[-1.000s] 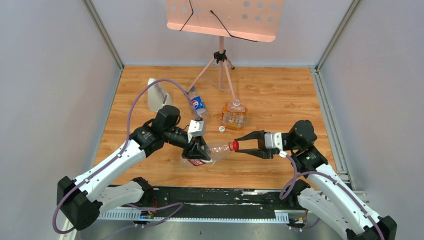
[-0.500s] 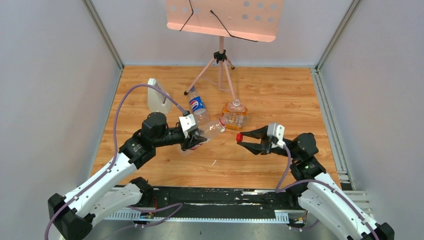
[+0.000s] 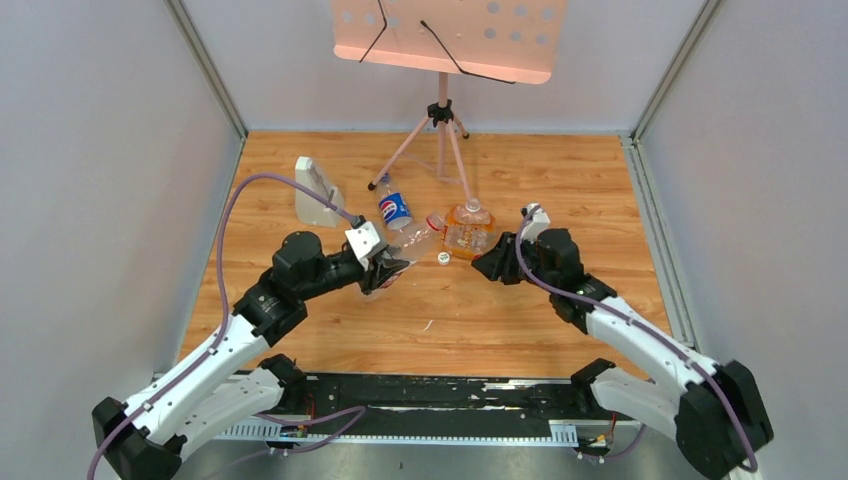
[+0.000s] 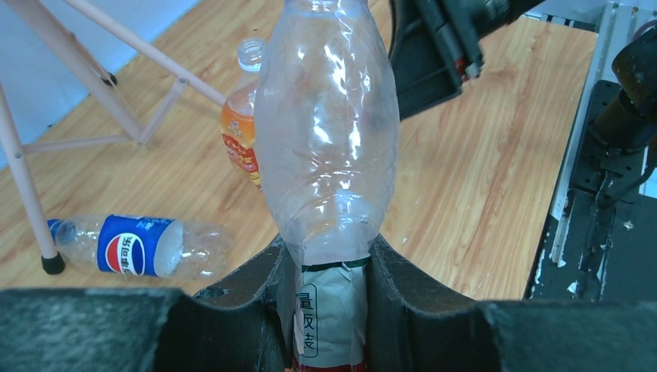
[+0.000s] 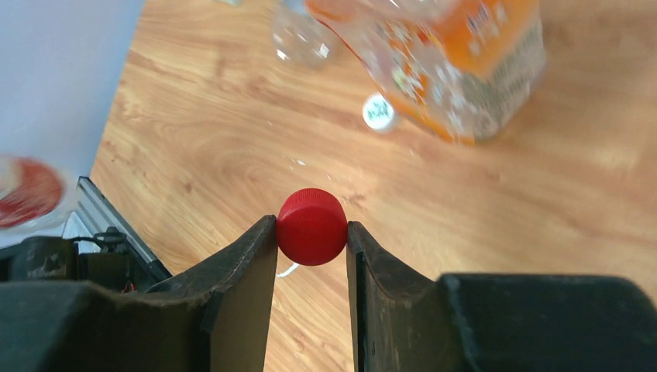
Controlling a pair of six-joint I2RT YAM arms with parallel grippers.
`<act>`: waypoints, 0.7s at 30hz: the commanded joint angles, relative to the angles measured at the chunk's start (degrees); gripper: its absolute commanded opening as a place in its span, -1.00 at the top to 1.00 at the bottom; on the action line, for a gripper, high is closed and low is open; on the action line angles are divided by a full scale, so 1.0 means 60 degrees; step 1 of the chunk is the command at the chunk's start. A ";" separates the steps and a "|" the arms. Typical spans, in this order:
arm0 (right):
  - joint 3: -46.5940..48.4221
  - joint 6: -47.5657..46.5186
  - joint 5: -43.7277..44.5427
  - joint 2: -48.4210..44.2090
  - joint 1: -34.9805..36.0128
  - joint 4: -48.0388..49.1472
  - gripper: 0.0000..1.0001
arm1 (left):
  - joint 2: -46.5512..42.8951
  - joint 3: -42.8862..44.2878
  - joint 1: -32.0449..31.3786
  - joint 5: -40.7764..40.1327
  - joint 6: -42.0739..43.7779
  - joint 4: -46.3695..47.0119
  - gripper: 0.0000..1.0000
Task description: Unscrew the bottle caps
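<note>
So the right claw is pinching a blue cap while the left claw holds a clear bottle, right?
Not quite. The cap in the right gripper is red, not blue, as the right wrist view shows. The left gripper does hold the clear bottle.

Wooden table (image 3: 560, 180) carrying bottles, a cap, a jug and a stand.
The Pepsi bottle (image 3: 394, 211) lies on its side; the squat orange bottle (image 3: 468, 232) stands near it, the white cap (image 3: 442, 258) just in front; a whitish jug (image 3: 316, 194) and a pink tripod (image 3: 443, 135) stand farther back.
</note>
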 commanded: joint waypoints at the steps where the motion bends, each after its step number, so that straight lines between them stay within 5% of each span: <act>1: 0.0778 0.1984 0.0470 0.1646 0.0058 -0.1084 1.00 | -0.0297 -0.0118 0.0000 -0.0265 -0.0237 0.0677 1.00; 9: 0.1803 0.2232 0.0680 0.3927 0.0092 -0.1486 1.00 | -0.0579 -0.0248 0.0000 -0.0409 -0.0351 0.0728 1.00; 21: 0.2385 0.2353 0.2823 0.5130 0.0741 -0.1899 0.86 | -0.0684 -0.0368 0.0000 -0.0496 -0.0492 0.0796 1.00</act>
